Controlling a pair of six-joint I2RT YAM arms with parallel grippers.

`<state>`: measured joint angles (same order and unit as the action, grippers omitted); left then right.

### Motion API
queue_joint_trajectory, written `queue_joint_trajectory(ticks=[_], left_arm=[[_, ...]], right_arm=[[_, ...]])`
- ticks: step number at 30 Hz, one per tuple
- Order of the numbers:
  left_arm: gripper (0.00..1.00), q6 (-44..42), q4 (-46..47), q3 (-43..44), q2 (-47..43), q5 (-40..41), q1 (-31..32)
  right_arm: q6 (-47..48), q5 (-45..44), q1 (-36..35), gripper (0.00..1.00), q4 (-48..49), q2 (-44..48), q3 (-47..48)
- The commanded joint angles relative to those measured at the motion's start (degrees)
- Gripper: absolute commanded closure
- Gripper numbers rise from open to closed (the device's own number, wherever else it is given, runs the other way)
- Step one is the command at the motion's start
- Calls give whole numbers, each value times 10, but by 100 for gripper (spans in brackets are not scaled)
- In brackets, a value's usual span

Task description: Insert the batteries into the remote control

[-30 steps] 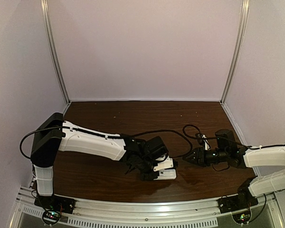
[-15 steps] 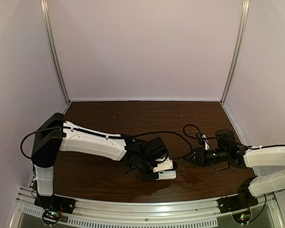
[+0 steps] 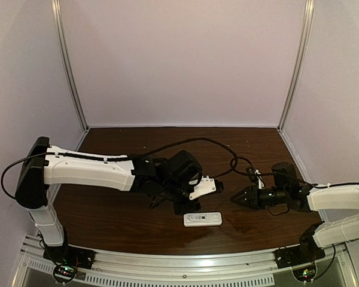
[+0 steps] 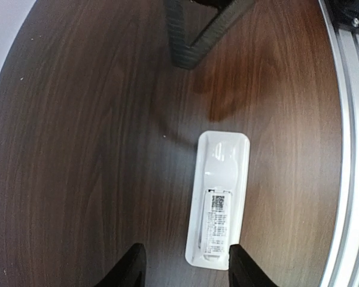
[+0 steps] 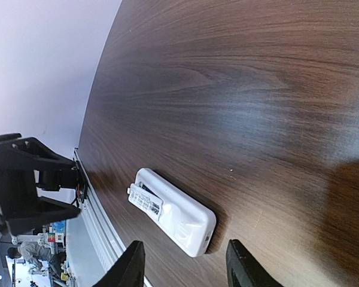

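The white remote control (image 3: 203, 219) lies back-up on the dark wooden table near the front edge. It also shows in the left wrist view (image 4: 220, 197) and in the right wrist view (image 5: 173, 212). Its labelled cover (image 5: 146, 202) sits on the back, lifted slightly at one end. The batteries are hidden. My left gripper (image 3: 210, 186) is open and empty, held above and behind the remote; it also shows in its own wrist view (image 4: 185, 272). My right gripper (image 3: 233, 200) is open and empty to the remote's right, likewise in its own wrist view (image 5: 182, 269).
An aluminium rail (image 3: 179, 263) runs along the table's near edge, close to the remote; it also shows in the left wrist view (image 4: 347, 119). Black cables (image 3: 242, 164) loop over the table between the arms. Pale walls enclose the table on three sides.
My left gripper has let go of the remote and risen back and away from it. The remote now lies alone on the table. My right arm has barely moved.
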<state>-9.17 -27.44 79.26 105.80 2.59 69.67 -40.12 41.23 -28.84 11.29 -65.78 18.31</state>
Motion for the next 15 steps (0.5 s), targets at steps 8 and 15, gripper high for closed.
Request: queue_joint_trajectory(ticks=[8,15], left_arm=[[72,152,149,-160,-96,-72,-29],[80,191,201,-206,-95,-98,-29]], right_arm=[[5,29,-3,62,19,-22,-32],[-23,31,-37,64,85,-63,-44]])
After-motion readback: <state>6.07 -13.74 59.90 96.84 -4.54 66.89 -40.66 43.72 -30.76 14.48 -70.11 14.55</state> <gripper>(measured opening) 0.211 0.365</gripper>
